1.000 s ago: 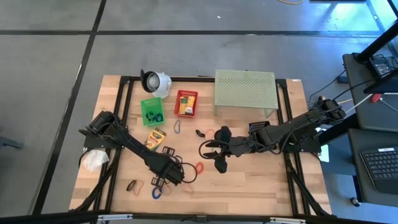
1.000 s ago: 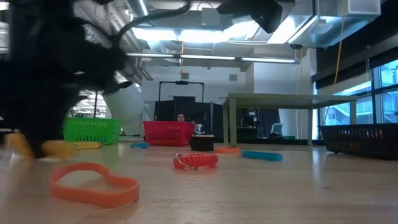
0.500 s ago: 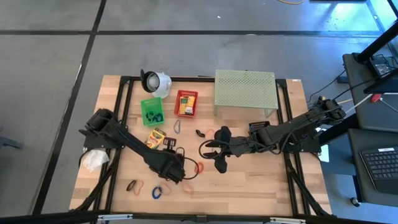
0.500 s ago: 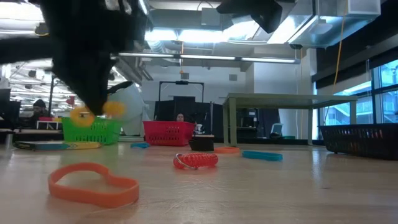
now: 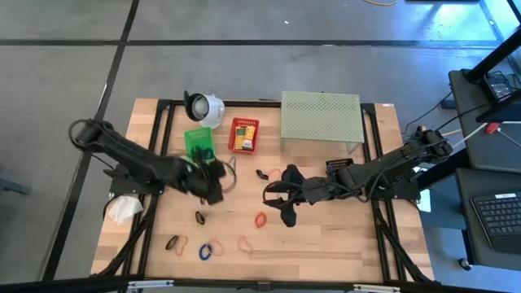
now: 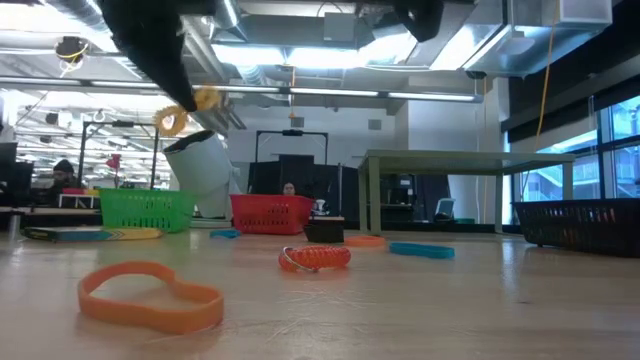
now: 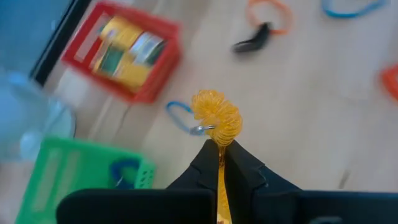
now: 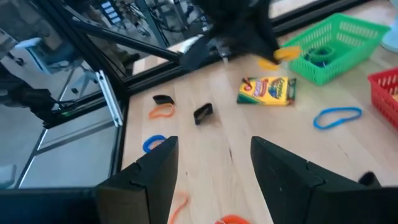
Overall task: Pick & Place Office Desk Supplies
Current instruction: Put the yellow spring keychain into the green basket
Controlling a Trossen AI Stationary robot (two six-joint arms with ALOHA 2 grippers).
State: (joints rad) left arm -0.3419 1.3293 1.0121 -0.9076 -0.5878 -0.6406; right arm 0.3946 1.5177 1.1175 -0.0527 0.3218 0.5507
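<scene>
Yellow coil: spiral keychain-type cord (image 7: 216, 116), pinched near its middle between the left gripper (image 7: 219, 155) fingers, clear of the bench; it hangs just past the fingertips.
Left fingers: together, clamped on the yellow coil; in the low view it (image 6: 186, 108) dangles under the dark arm, well above the wood.
Why held so: my read is a carry toward a basket. A fingertip pinch keeps the springy ends free so it can drop straight in.
Green basket: (image 5: 199, 144) just ahead of the left fingers in the high view, already holding a blue loop (image 7: 125, 170); likely the target.
Red basket: (image 7: 125, 53) further out from the left fingers, crayon boxes inside.
Crayon box: (image 8: 267, 90) flat on the bench (image 5: 326, 244), beside the green basket, close to the left fingers.
Right gripper: (image 8: 211, 165) fingers apart, nothing between them, hovering mid-bench; waiting.
Loose supplies: black clip (image 8: 203, 112) and orange band (image 8: 161, 112) beyond the right fingers; blue band (image 8: 336, 116) off to one side; none touching them.
Progress: judged partial, several bands not yet binned.
</scene>
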